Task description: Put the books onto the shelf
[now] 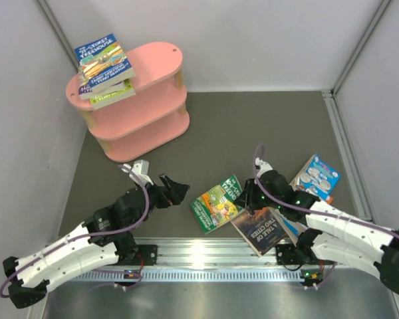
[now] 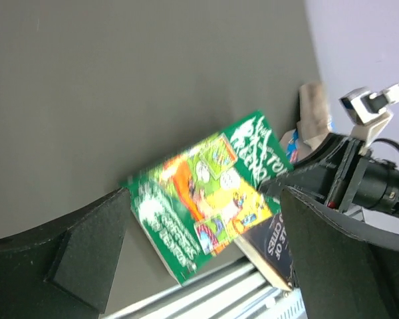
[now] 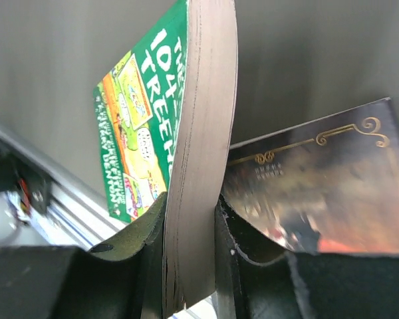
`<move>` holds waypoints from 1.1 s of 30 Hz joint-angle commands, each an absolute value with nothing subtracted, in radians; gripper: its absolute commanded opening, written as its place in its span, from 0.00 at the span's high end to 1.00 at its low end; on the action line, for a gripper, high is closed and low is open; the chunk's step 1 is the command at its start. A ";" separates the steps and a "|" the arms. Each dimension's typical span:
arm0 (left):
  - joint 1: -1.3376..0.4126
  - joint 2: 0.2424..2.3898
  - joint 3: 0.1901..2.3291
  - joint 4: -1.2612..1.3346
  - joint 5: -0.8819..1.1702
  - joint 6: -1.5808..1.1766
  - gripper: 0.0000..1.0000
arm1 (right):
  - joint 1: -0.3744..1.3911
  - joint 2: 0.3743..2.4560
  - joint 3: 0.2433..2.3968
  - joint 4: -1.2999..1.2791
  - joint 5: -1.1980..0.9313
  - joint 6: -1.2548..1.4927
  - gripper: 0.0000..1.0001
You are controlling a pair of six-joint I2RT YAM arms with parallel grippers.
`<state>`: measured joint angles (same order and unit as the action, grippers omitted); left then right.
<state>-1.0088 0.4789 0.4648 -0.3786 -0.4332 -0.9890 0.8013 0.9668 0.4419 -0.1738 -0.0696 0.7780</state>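
Indoors, dark grey tabletop (image 1: 266, 126), pale walls (image 1: 266, 40), left fingers (image 2: 80, 259) spread empty, right fingers (image 3: 259, 266) clamping green book (image 3: 146, 133).

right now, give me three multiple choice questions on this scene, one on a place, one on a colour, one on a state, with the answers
1. Where on the shelf does the stack of books lie?
A) bottom board B) middle board C) top board
2. What is the main cover colour of the book in the right gripper?
A) green B) purple C) white
3. How is the left gripper?
A) shut on a purple book B) open, holding nothing C) shut on a shelf post

Answers: 1 C, the stack sits on the uppermost pink board. 2 A, the right wrist view shows the fingers clamped on the green book. 3 B, its jaws stand wide apart with nothing between them.
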 commanded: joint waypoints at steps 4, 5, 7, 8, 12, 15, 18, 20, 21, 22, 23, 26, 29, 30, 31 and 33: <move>-1.008 0.560 0.592 -0.223 -0.332 -0.511 0.01 | 0.811 0.741 0.541 -0.350 -0.156 0.503 1.00; -1.008 0.608 0.598 -0.206 -0.292 -0.479 0.01 | 0.813 0.727 0.546 -0.351 -0.185 0.479 1.00; -1.006 0.661 0.613 -0.172 -0.272 -0.396 0.01 | 0.811 0.695 0.560 -0.360 -0.213 0.457 1.00; -1.002 0.714 0.614 -0.138 -0.256 -0.371 0.01 | 0.811 0.692 0.563 -0.367 -0.215 0.450 1.00; -0.921 0.828 0.580 -0.019 -0.072 -0.333 0.01 | 0.811 0.681 0.558 -0.373 -0.225 0.451 1.00; -0.816 0.900 0.522 0.127 0.113 -0.379 0.01 | 0.811 0.678 0.546 -0.367 -0.224 0.457 1.00; -0.756 0.980 0.459 0.243 0.282 -0.422 0.03 | 0.811 0.664 0.534 -0.356 -0.221 0.465 1.00; -0.736 1.050 0.433 0.291 0.394 -0.442 0.04 | 0.811 0.660 0.531 -0.347 -0.219 0.466 1.00; -0.736 1.075 0.428 0.308 0.425 -0.462 0.05 | 0.811 0.658 0.529 -0.345 -0.216 0.466 1.00; -0.736 1.101 0.417 0.358 0.466 -0.469 0.06 | 0.811 0.661 0.528 -0.344 -0.213 0.466 1.00; -0.736 1.121 0.416 0.371 0.523 -0.479 0.06 | 0.811 0.661 0.528 -0.342 -0.213 0.466 1.00; -0.735 1.192 0.433 0.388 0.616 -0.505 0.12 | 0.811 0.673 0.528 -0.334 -0.209 0.468 1.00; -0.735 1.181 0.419 0.423 0.635 -0.534 0.23 | 0.811 0.678 0.528 -0.330 -0.206 0.472 1.00; -0.733 1.175 0.416 0.423 0.635 -0.534 0.28 | 0.811 0.675 0.528 -0.331 -0.203 0.472 1.00; -0.733 1.164 0.407 0.422 0.640 -0.534 0.43 | 0.811 0.675 0.528 -0.330 -0.195 0.472 1.00; -0.733 1.163 0.396 0.428 0.673 -0.540 0.54 | 0.810 0.660 0.525 -0.330 -0.181 0.476 1.00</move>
